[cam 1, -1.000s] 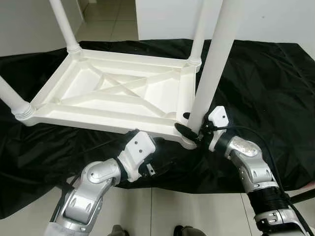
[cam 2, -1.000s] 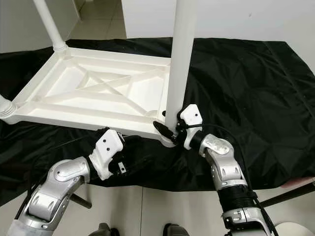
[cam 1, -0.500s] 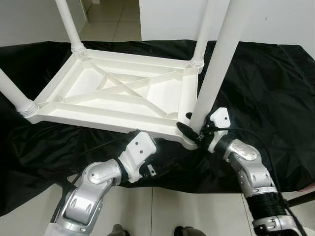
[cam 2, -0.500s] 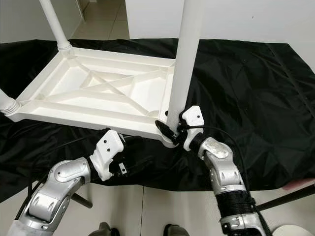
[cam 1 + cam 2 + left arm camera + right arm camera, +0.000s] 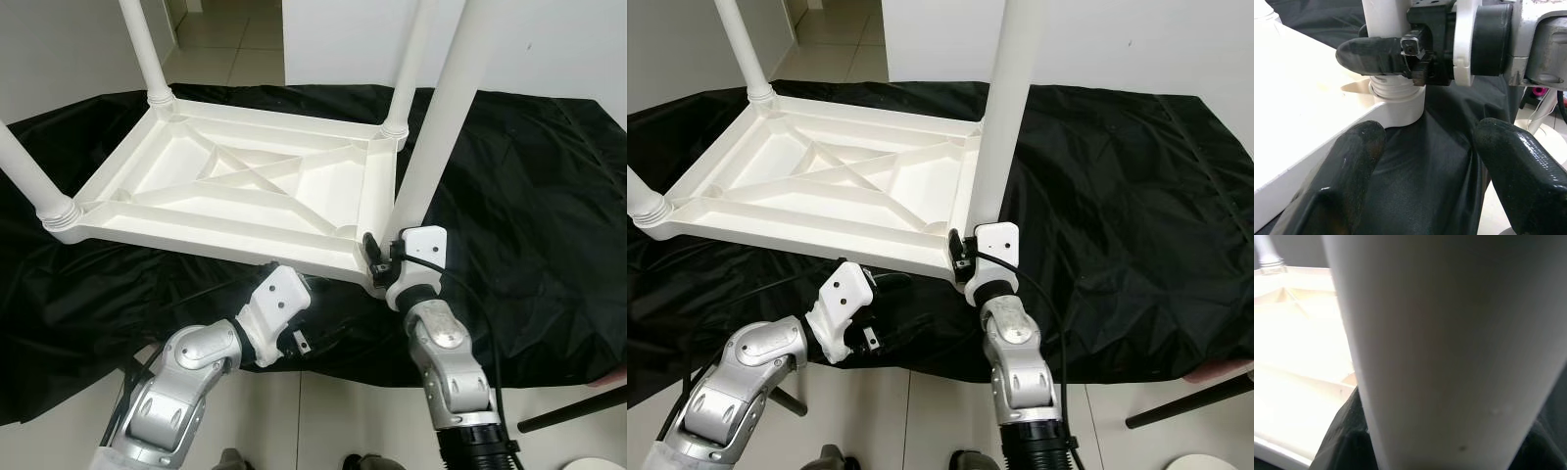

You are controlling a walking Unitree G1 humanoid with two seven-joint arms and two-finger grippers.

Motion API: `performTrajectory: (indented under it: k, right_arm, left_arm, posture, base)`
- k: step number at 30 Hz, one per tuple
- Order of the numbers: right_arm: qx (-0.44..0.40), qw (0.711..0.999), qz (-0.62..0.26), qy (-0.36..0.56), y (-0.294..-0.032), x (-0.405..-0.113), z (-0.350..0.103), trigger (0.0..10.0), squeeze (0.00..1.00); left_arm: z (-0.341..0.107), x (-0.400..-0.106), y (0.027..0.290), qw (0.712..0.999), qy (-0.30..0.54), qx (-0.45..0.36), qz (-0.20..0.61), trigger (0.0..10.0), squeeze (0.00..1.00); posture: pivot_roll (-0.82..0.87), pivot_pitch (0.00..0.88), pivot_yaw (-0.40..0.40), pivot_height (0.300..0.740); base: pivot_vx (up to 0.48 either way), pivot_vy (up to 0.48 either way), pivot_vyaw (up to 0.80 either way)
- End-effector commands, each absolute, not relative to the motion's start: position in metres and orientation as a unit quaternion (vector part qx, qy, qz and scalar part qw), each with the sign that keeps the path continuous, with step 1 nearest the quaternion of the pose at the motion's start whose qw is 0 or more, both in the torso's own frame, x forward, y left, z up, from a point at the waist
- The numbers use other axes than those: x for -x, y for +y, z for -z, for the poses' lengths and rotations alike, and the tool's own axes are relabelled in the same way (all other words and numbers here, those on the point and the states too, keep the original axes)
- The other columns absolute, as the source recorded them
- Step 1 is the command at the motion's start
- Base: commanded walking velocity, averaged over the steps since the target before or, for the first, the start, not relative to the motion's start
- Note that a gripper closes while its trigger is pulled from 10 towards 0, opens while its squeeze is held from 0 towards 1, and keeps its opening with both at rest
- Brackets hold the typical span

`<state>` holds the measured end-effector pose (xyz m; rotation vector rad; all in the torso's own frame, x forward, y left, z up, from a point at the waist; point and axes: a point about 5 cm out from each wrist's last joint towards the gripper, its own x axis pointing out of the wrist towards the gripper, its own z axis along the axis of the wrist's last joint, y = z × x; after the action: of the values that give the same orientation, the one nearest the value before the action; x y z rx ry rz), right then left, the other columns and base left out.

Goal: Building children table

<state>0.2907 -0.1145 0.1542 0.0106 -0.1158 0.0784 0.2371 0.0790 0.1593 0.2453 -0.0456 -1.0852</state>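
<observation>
From the left eye view: the white children's table [image 5: 245, 191] lies upside down on a black sheet [image 5: 529, 206] spread over a work table, its ribbed underside facing up. Legs stand in the corners, far left leg [image 5: 147, 49], near left leg [image 5: 29, 181], far right leg [image 5: 404, 69]. At the near right corner, the right gripper [image 5: 377, 257] is pinching the base of the near right leg [image 5: 441, 117], which rises tall and leans a little to the right. The left gripper [image 5: 299, 338] sits low on the sheet, just in front of the table's near edge, pointing toward that same corner.

Over to the right eye view: same picture, the right arm coming straight up from below to the corner socket [image 5: 962, 274], its white wrist housing tight against the leg.

Left wrist view now: two black fingers [image 5: 1352, 181] spread wide apart, nothing between them but black sheet. Ahead, the ribbed collar of the leg sits in the round corner socket, and one black finger of the right gripper lies across the leg just above it.

Right wrist view: the white leg up close, blurred, the table's underside off to one side.
</observation>
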Motion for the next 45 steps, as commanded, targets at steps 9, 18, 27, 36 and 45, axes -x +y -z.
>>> performTrajectory:
  k: [9,18,27,36,45]
  right_arm:
    - [-0.019,0.998,-0.022,-0.047,-0.114,-0.286,-0.152,10.0,1.00]
    - [-0.004,0.989,-0.131,-0.062,-0.137,-0.287,-0.153,10.0,0.92]
    - [0.047,0.961,-0.267,-0.061,-0.142,-0.294,-0.155,10.0,0.00]
    - [0.101,0.927,-0.357,-0.047,-0.147,-0.312,-0.155,4.2,0.00]
    - [0.094,0.918,-0.383,-0.032,-0.151,-0.314,-0.148,0.0,0.00]
  left_arm:
    - [-0.161,-0.238,0.079,0.863,-0.026,-0.117,0.491,10.0,0.00]
    - [-0.162,-0.239,0.081,0.864,-0.028,-0.120,0.487,10.0,0.00]
    - [-0.162,-0.240,0.083,0.864,-0.027,-0.123,0.487,10.0,0.00]
    - [-0.164,-0.240,0.082,0.862,-0.030,-0.126,0.491,10.0,0.00]
    - [-0.164,-0.239,0.084,0.863,-0.029,-0.127,0.488,10.0,0.00]
  posture:
    - [-0.05,0.091,0.022,0.740]
    - [-0.04,0.094,0.019,0.740]
    - [-0.03,0.093,0.030,0.740]
    - [-0.02,0.079,0.034,0.740]
    - [-0.01,0.081,0.031,0.740]
  base:
    - [0.000,0.000,0.00]
    - [0.000,0.000,0.00]
    - [0.000,0.000,0.00]
    - [0.000,0.000,0.00]
    - [0.000,0.000,0.00]
